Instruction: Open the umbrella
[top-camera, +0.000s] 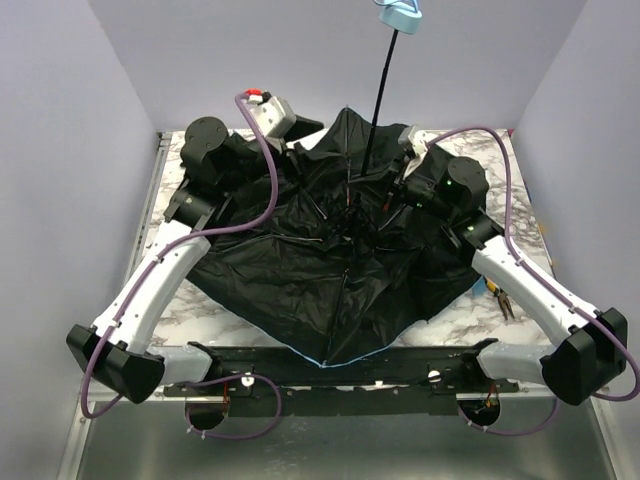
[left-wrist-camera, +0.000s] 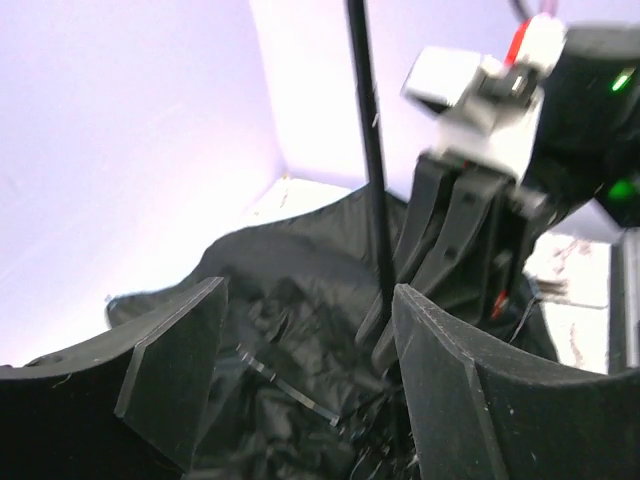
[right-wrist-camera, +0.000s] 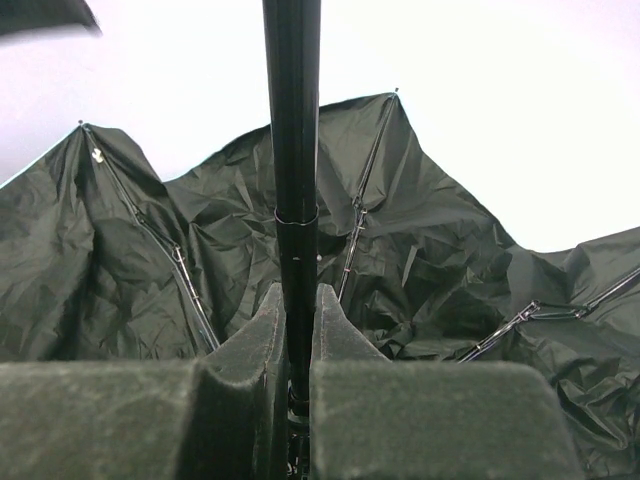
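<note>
White marble counter (top-camera: 455, 330), lavender-grey walls (top-camera: 60, 150) on three sides. Upside-down umbrella (top-camera: 310, 270) spread across counter, black underside up, shaft (right-wrist-camera: 292, 150) rising to blue handle (top-camera: 398, 14), cut off at top edge. Right gripper (right-wrist-camera: 292, 310) clamped tight on shaft low down, just above ribs (right-wrist-camera: 160, 240). Left gripper (left-wrist-camera: 300, 340) wide apart, holding nothing, near shaft over canopy. Hub buried in folds. Much of counter hidden under fabric. Small tool (top-camera: 500, 297) at right counter edge, possibly pliers.

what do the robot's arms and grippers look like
The left arm and right arm have white tapered links, chunky black joints and looping purple cables. The left gripper and right gripper have flat black wedge-shaped fingers; a green light glows on the right wrist.
</note>
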